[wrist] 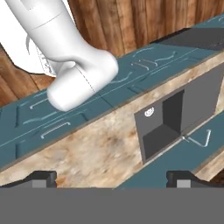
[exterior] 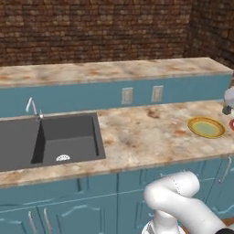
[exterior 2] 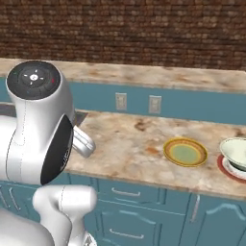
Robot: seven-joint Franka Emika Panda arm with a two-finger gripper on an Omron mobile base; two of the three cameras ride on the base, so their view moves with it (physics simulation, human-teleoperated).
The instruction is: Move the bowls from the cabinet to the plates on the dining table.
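Note:
On the dining table (exterior: 137,137) lies a plate (exterior: 206,127) (exterior 2: 185,152) with a yellow-orange rim and a pale green centre, with nothing on it. To its right, a pale bowl (exterior 2: 235,153) sits on the red-rimmed plate (exterior 2: 229,171), both cut by the frame edge. My gripper (wrist: 113,181) is open with nothing between its fingertips (wrist: 41,177). It hangs over the table top (wrist: 87,153) and looks back at my arm and the sink. The cabinet is out of view.
A dark sink (exterior: 50,139) (wrist: 175,118) with a silver faucet (exterior: 33,107) is set into the table's left part. Behind it runs a raised stone ledge (exterior: 114,71) with two wall outlets (exterior: 127,95), then a brick wall. Teal drawers (exterior 2: 125,194) front the table.

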